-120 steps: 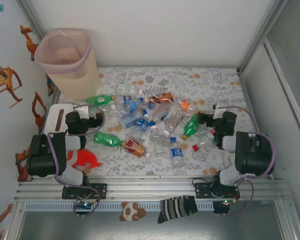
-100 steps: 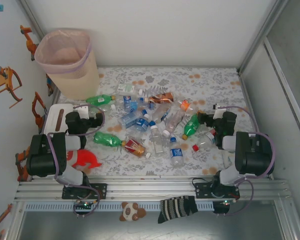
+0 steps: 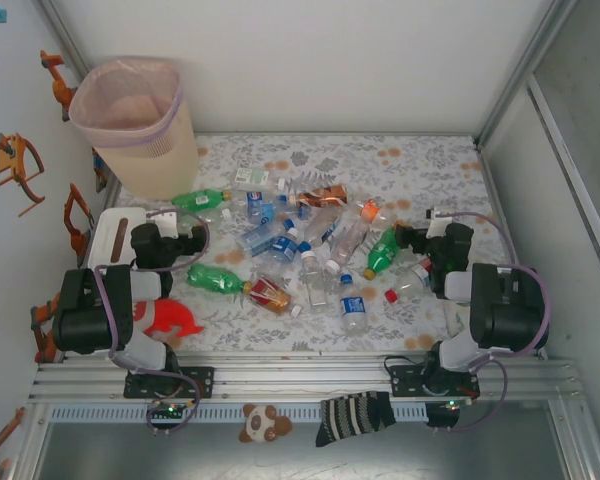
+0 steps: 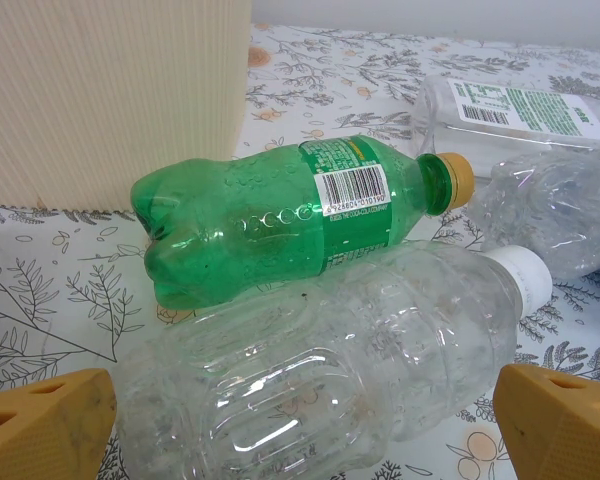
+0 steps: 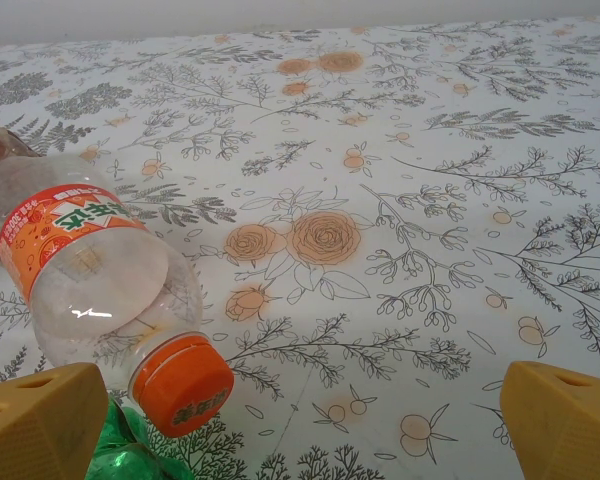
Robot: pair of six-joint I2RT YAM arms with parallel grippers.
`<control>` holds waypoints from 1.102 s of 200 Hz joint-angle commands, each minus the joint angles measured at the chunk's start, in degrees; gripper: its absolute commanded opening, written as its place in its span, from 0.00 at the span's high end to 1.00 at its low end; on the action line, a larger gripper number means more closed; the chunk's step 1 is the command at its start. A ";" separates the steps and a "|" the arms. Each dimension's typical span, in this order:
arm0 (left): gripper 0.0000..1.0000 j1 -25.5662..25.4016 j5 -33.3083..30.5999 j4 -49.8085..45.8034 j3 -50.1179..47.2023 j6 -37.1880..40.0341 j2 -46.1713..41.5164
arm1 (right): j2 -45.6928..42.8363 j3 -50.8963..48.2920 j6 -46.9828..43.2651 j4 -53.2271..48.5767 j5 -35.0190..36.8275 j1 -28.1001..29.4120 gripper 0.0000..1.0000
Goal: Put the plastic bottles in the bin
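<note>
Your left gripper (image 4: 298, 425) is wide open and holds nothing. A clear bottle (image 4: 330, 370) lies on its side right between its fingers (image 4: 40, 425), just ahead of them. A green bottle (image 4: 270, 225) lies just behind it, touching it. The bin (image 4: 110, 90) stands past the green bottle, ahead and to the left of this gripper. Your right gripper (image 5: 300, 425) is wide open too, with nothing in it. An orange bottle (image 5: 90, 270) lies ahead of it, close to its left finger (image 5: 35, 415), with the cap pointing back at the gripper. Bare counter (image 5: 430, 200) is in front of the rest. The other bottles (image 3: 310, 250) lie in a heap between the two grippers. Here is what could go wrong. The clear bottle is round, smooth and soft. If you squeeze near its end, it may pop out and roll away. If you squeeze too hard, it may crumple and slip. The green bottle leans on it, so lifting the clear one may send the green one rolling. The bin is tall, so a low carry would hit its side and could knock the bottle loose. On the right, the orange bottle sits off to one side. Closing there would likely just push it away.
</note>
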 commanded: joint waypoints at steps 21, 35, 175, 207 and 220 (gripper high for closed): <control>0.04 0.20 0.74 1.76 -0.03 0.87 0.16 | 0.53 -0.01 -0.86 2.29 -0.45 -0.24 0.01; 0.04 0.26 -0.21 1.72 0.13 0.46 0.26 | 0.53 0.04 -0.89 2.25 -0.49 -0.23 0.01; 0.04 -3.28 -7.97 -12.66 4.34 2.10 -7.03 | -5.16 -1.07 -0.49 -0.51 3.33 0.60 0.02; 0.04 -5.25 -9.65 -21.74 7.99 3.59 -11.10 | -9.30 -0.70 -0.39 -4.45 3.71 0.58 0.05; 0.04 -5.51 -9.85 -26.36 10.10 3.67 -12.33 | -11.64 0.14 -0.50 -7.51 3.61 0.56 0.05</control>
